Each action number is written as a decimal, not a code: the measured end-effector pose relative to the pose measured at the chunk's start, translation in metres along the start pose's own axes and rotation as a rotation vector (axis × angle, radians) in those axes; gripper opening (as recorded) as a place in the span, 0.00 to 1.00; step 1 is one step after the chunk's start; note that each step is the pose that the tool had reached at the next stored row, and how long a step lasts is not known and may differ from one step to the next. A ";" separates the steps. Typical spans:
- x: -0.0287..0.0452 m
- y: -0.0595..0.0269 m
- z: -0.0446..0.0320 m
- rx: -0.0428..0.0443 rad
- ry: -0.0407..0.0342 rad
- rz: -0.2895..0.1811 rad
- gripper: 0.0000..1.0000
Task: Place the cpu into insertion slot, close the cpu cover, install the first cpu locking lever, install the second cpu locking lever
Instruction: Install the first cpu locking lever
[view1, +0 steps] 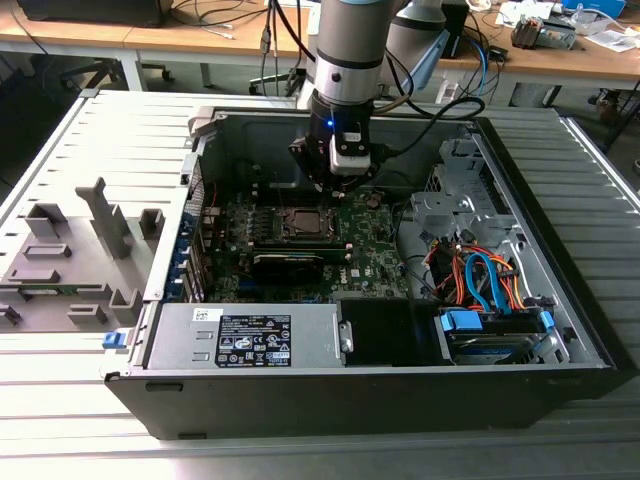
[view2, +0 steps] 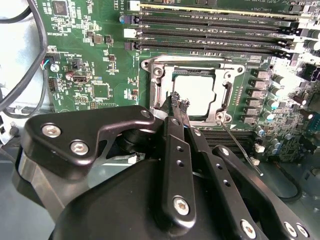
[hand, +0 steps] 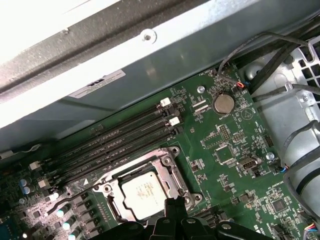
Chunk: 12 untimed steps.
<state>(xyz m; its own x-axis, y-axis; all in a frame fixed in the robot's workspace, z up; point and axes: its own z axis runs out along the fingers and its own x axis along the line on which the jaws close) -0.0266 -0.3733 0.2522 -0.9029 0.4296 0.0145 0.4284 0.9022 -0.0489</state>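
The cpu (view2: 197, 90) lies flat in the insertion slot, its pale metal face showing through the window of the cpu cover (view2: 187, 64), which is down over it. The cpu (hand: 145, 192) and the cpu cover (hand: 146, 165) also appear in the first wrist view, and the socket (view1: 301, 224) sits mid-motherboard in the exterior view. My gripper (view2: 179, 102) hangs just above the socket, fingers together with nothing between them. It also shows in the exterior view (view1: 335, 180) and the first wrist view (hand: 175, 202). A thin metal lever (view2: 241, 150) juts from the socket's corner.
Long memory slots (view2: 215, 35) run beside the socket. A black graphics card (view1: 288, 262) and a power supply (view1: 245, 335) lie nearer the case front. Orange and blue cables (view1: 480, 280) fill the exterior view's right. The case wall (hand: 150, 50) rises behind the board.
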 end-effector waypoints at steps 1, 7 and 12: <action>0.0000 0.0000 0.0000 0.0000 0.0000 -0.001 0.11; 0.0000 0.0000 0.0000 0.0002 -0.0004 -0.009 0.11; 0.0000 0.0000 0.0000 0.0003 -0.0007 -0.016 0.11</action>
<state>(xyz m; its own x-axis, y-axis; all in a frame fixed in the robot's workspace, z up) -0.0265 -0.3733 0.2523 -0.9095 0.4154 0.0145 0.4143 0.9088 -0.0490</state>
